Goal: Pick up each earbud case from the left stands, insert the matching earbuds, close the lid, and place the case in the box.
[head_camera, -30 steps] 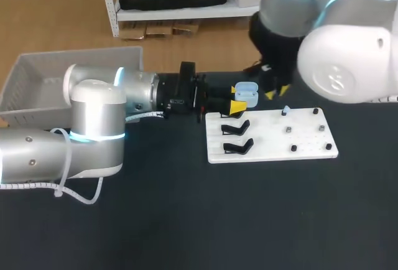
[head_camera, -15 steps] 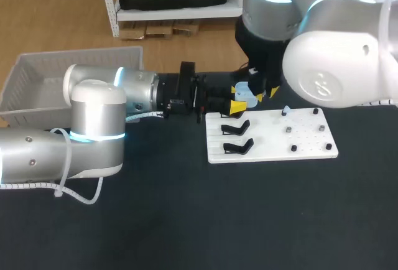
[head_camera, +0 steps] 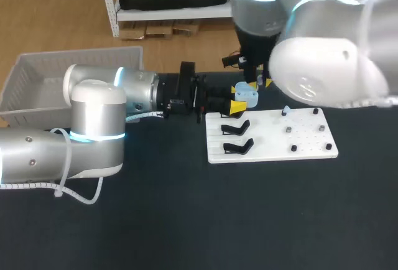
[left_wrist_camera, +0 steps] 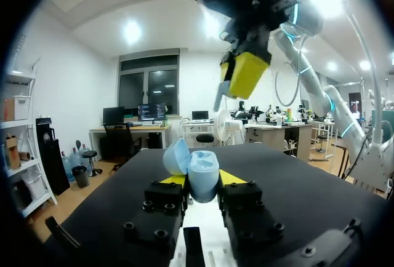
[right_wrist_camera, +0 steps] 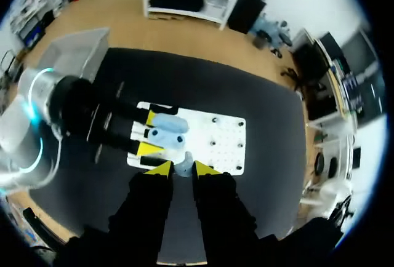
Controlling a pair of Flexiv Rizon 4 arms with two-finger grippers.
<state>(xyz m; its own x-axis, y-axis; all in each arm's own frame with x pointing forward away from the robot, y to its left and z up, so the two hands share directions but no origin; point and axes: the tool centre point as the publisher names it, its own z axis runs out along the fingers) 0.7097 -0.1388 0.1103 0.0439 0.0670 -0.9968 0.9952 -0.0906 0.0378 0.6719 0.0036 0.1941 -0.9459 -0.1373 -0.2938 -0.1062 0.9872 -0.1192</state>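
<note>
left jaws pinching one open case, right jaws pinching one earbud, three black stands

open blue case, earbud above

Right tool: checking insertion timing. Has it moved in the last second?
Yes. The right tool, holding an earbud, has shifted left along the board's far edge, toward the open case.

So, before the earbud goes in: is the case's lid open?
Open: the lid is tipped back from the earbud case held in the left gripper.
</note>
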